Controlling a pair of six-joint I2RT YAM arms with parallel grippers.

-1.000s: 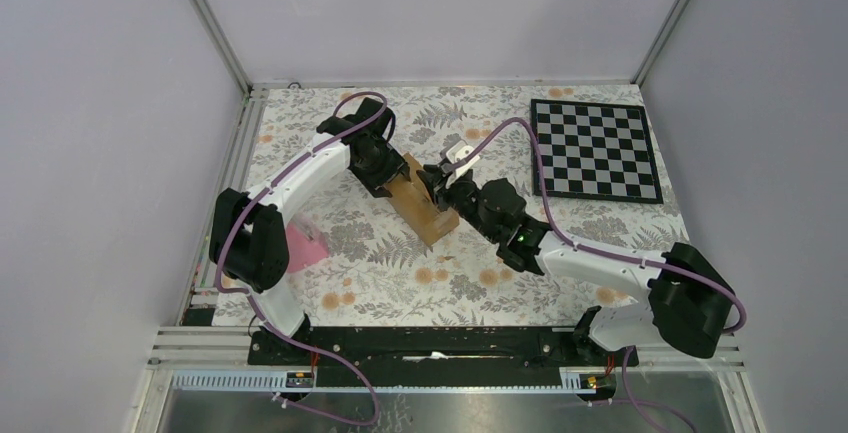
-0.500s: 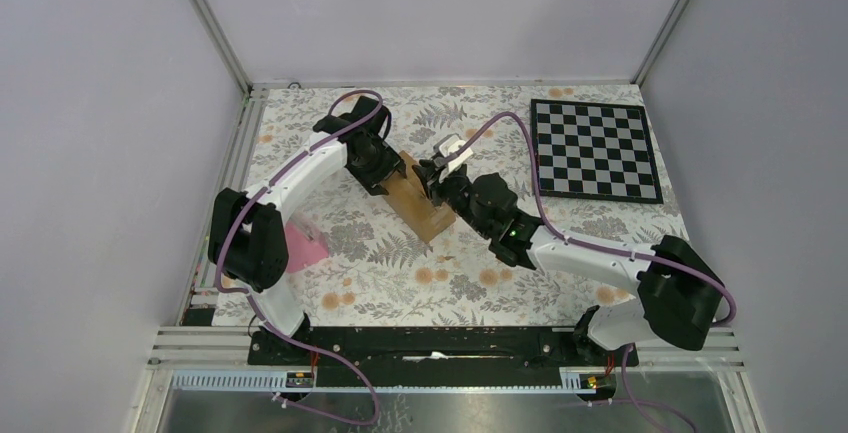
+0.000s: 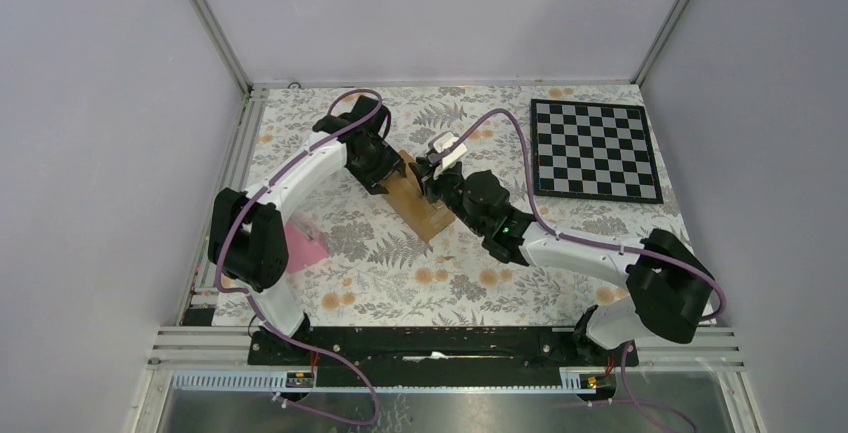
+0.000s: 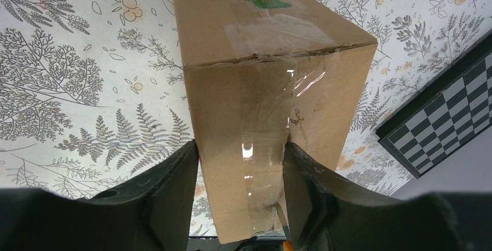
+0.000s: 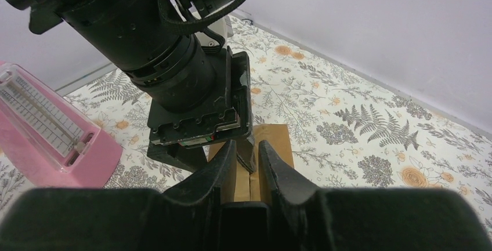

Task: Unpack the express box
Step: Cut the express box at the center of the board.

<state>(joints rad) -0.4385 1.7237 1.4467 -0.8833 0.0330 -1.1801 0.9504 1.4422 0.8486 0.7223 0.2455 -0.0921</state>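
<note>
Floral tablecloth (image 3: 400,273), grey walls. Express box (image 3: 422,208) sits mid-table, still taped, clamped between left gripper (image 4: 241,164) fingers. Right gripper (image 5: 248,158) fingers nearly together above the seam; whether they pinch anything is unclear. Risk: a hard push skids the box loose.

White arm links (image 3: 300,168), black joints (image 3: 250,238), purple cables (image 3: 517,121), green status light (image 3: 506,232)

express box (image 4: 272,88): brown cardboard, glossy clear tape, a small green mark, perhaps a sticker
worktop (image 3: 400,273): white cloth, grey ferns, orange flowers
chessboard (image 3: 595,150): black and white checks
wedge (image 5: 96,152): pink, paler lined face
walls (image 3: 450,13): pale lilac
</note>
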